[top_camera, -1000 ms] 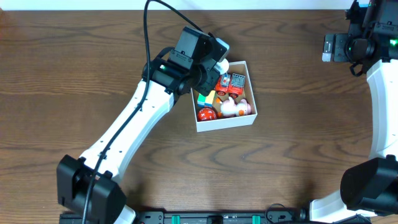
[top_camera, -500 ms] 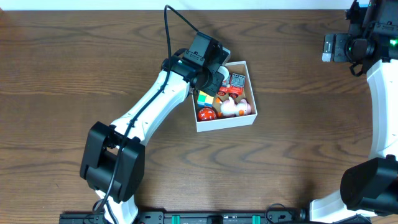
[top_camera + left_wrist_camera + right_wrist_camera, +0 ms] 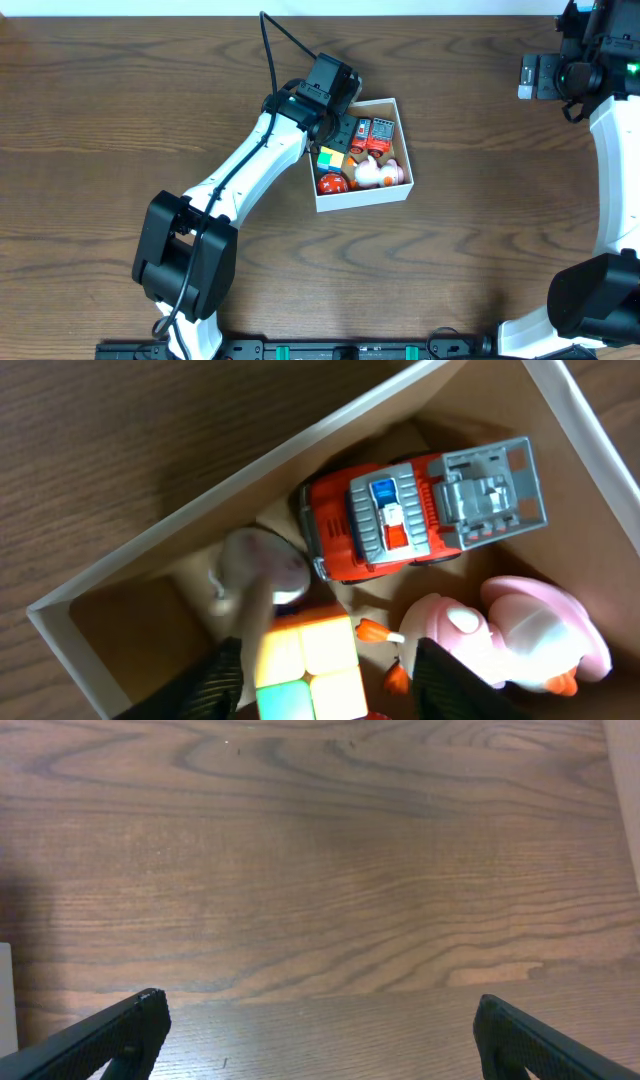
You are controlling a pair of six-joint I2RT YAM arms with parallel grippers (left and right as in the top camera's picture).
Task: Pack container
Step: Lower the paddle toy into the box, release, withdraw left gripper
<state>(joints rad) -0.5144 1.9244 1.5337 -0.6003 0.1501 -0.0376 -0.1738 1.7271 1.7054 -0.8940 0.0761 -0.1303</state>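
The container [image 3: 363, 204], a shallow white-walled box with a brown inside, sits mid-table. In it lie a red toy truck [image 3: 372, 134], a coloured cube [image 3: 330, 157], a red ball [image 3: 333, 183] and a pink-and-white toy [image 3: 378, 172]. My left gripper [image 3: 344, 127] hovers over its back left corner. In the left wrist view the gripper [image 3: 330, 665] is open above the cube [image 3: 305, 660]. A small, blurred pale toy [image 3: 255, 565] lies loose just ahead of it, beside the truck [image 3: 400, 520]. Far off at the back right, my right gripper [image 3: 530, 76] is open.
The right wrist view shows only bare wood between the wide-open right gripper [image 3: 320, 1040] fingers. The container's wall [image 3: 190, 520] runs diagonally close to the left fingers. The pink toy [image 3: 520, 635] sits near the right-hand finger.
My left gripper has moved down into the container's back left corner and its jaws have opened. The pale toy it carried now lies loose in the box. The right arm is unchanged.
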